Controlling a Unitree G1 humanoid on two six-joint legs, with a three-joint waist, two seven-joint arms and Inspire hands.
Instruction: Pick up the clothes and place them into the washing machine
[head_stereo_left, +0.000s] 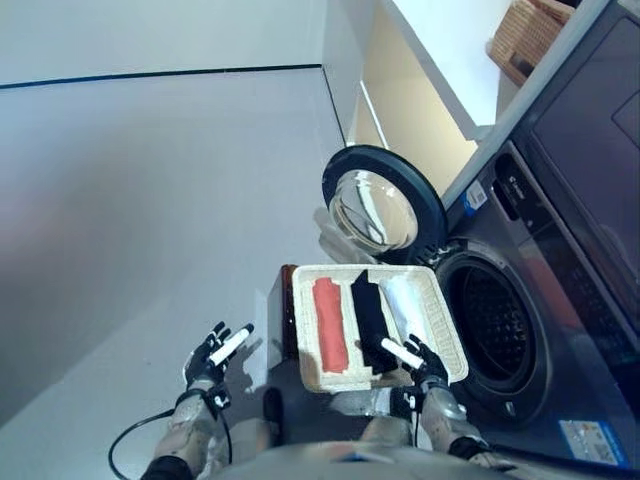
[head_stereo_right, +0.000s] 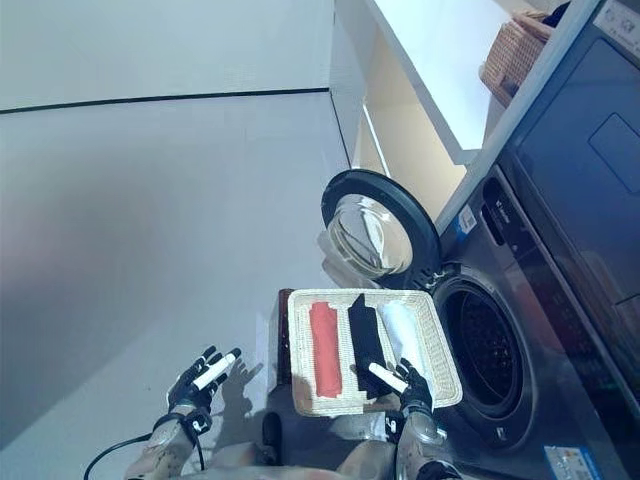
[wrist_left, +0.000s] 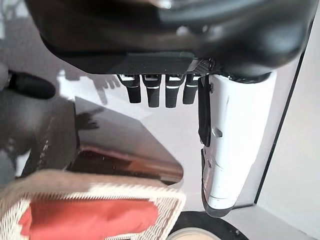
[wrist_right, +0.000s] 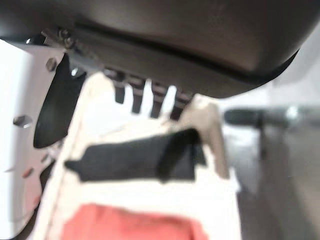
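A woven tray (head_stereo_left: 305, 330) sat at lower centre of the frame, in front of the washing machine (head_stereo_left: 560, 330), whose round door (head_stereo_left: 383, 205) stood swung open just above it. Three folded clothes lay side by side in the tray: a red one (head_stereo_left: 330, 323), a black one (head_stereo_left: 370, 312) and a pale one (head_stereo_left: 408, 298), the last hard to make out against the weave. The right robot hand (head_stereo_left: 418, 362) hovered over the tray's near edge by the black one, fingers straight, holding nothing. The left robot hand (head_stereo_left: 212, 352) hung over the floor at lower left, fingers relaxed and apart. The drum (head_stereo_left: 497, 325) interior was dark
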